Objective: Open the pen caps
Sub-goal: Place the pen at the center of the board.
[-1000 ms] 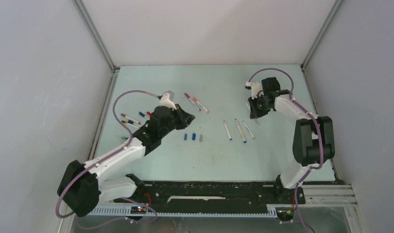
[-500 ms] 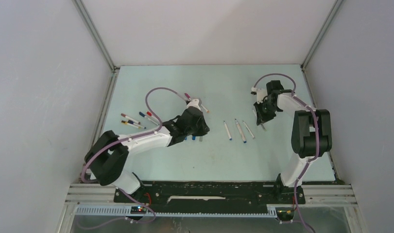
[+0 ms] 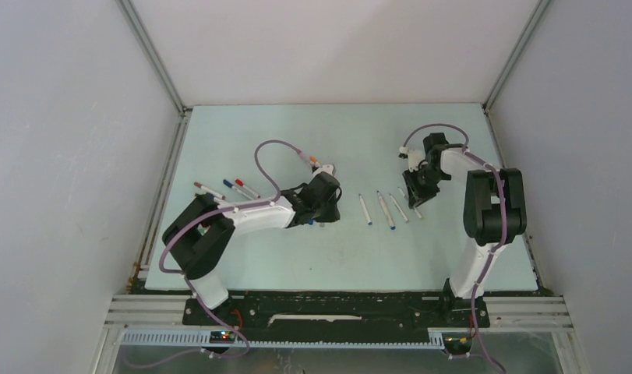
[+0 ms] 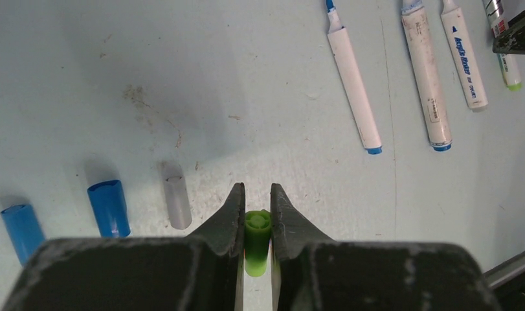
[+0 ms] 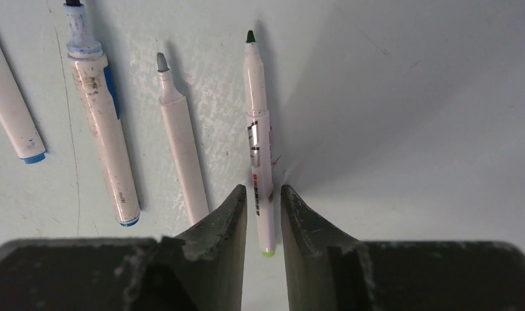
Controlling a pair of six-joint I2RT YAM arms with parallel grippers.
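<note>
Top external view is showing a pale blue-green table (image 3: 242,265), with plain light-grey walls (image 3: 79,156) enclosing it on three sides. The left arm (image 3: 250,214) is lying low and stretching rightward to mid-table, its left gripper (image 3: 326,210) pointing down at the surface. The right arm (image 3: 484,202) is folding back over its base, and the right gripper (image 3: 416,195) is reaching down just right of three uncapped pens (image 3: 385,210). Capped pens (image 3: 219,189) are lying well apart from them at the far left.

Left wrist view is showing the left gripper (image 4: 254,194) pinching a green cap (image 4: 257,233) tightly between its fingers. A pale grey cap (image 4: 176,203) and two blue caps (image 4: 109,207) are lying in a row just beside it on the table. One white barrel (image 4: 465,58) is carrying blue print too small to read.

Right wrist view is showing the right gripper (image 5: 264,194) with its fingers standing slightly apart on either side of a green-tipped pen (image 5: 258,129), which is lying flat on the table. Red lettering on its barrel is reading as a blur.
</note>
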